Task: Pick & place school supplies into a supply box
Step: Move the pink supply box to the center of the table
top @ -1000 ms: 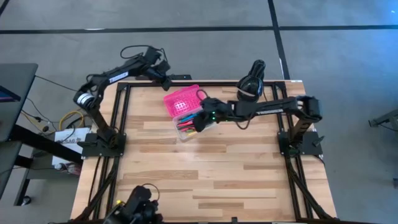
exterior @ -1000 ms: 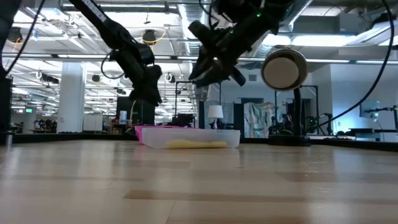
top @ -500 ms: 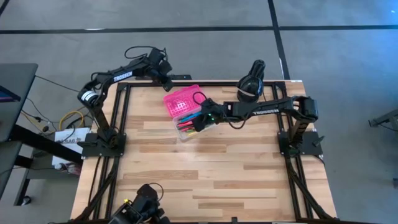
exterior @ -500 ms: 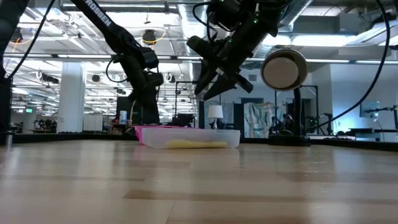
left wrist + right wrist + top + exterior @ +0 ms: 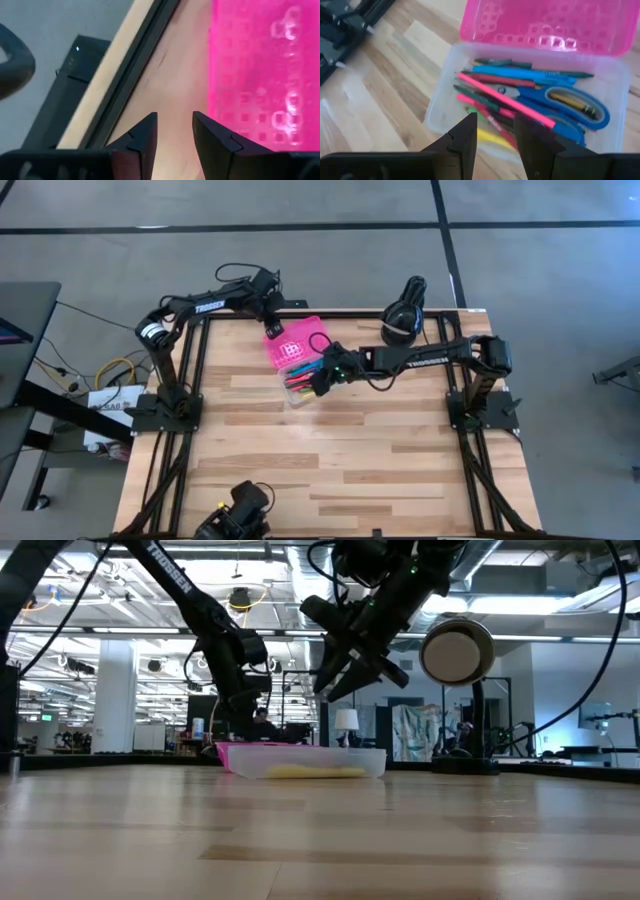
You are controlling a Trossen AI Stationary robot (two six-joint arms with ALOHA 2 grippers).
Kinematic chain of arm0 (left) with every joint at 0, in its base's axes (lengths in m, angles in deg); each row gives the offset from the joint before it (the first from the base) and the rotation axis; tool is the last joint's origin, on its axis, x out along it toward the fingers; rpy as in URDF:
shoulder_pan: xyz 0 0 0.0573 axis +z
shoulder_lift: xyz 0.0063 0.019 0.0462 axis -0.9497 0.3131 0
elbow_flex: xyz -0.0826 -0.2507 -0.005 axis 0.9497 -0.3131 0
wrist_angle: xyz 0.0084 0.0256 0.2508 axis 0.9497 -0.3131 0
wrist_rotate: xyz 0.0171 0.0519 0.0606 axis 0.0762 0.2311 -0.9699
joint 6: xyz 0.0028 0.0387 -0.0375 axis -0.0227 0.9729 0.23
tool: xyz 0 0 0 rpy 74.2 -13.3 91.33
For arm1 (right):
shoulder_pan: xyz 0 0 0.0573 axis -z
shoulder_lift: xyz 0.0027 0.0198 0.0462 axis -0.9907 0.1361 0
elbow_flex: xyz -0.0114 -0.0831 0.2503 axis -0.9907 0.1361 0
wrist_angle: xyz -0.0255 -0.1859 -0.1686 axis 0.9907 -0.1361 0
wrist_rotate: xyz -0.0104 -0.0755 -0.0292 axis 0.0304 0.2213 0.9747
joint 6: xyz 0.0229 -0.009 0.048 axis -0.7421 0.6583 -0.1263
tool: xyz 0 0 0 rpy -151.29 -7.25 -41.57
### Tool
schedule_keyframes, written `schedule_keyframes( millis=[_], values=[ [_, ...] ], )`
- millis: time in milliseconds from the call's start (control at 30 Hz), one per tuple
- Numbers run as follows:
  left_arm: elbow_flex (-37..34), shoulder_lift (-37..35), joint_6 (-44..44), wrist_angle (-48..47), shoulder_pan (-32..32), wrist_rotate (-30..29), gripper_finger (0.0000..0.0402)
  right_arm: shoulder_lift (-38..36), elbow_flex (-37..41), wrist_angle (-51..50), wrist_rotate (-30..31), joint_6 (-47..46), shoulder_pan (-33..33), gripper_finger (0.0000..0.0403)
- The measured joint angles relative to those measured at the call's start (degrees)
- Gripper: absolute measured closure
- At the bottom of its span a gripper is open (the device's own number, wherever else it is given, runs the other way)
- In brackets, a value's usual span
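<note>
The supply box lies open at the table's far middle. Its pink lid [image 5: 293, 342] lies flat beside the clear base [image 5: 303, 387]. The base holds several pens and pencils [image 5: 510, 82] and the blue-handled scissors [image 5: 570, 107]. The box also shows in the low view [image 5: 305, 762]. My right gripper [image 5: 320, 383] hovers above the base, open and empty, as its wrist view [image 5: 495, 135] shows. My left gripper [image 5: 272, 326] is open and empty just off the lid's far left edge. Its fingertips [image 5: 175, 132] stand over bare wood beside the lid [image 5: 260, 75].
A black round device [image 5: 404, 316] stands at the table's far right edge, near the right arm; it also shows in the low view [image 5: 457, 652]. The table's black frame rail [image 5: 145, 55] runs just behind the left gripper. Bare wood [image 5: 330, 470] fills the near half.
My left gripper has come down beside the pink lid's far left edge. My right gripper has come down a little over the clear base and shifted slightly toward the left.
</note>
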Motion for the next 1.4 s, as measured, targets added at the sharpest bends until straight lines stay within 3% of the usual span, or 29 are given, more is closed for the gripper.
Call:
schedule_keyframes(
  millis=[400,800,1267,1400],
  values=[
    [0.0,2.1,0.3,-1.3,-0.8,1.7,0.0284,0.0,0.0,-5.3,-0.2,-1.0,-1.6,0.0281],
    [0.0,2.1,2.2,-9.8,-3.0,7.4,0.0284,0.0,0.0,-12.3,-1.8,-1.0,-3.1,0.0281],
    [0.0,2.1,5.8,-16.8,-9.0,11.1,0.0284,-1.2,0.1,-18.8,-1.1,-1.3,-9.8,0.0281],
    [0.0,2.1,8.7,-17.5,-10.6,11.1,0.0284,-3.3,0.1,-21.9,1.4,0.6,-13.6,0.0281]
  ],
)
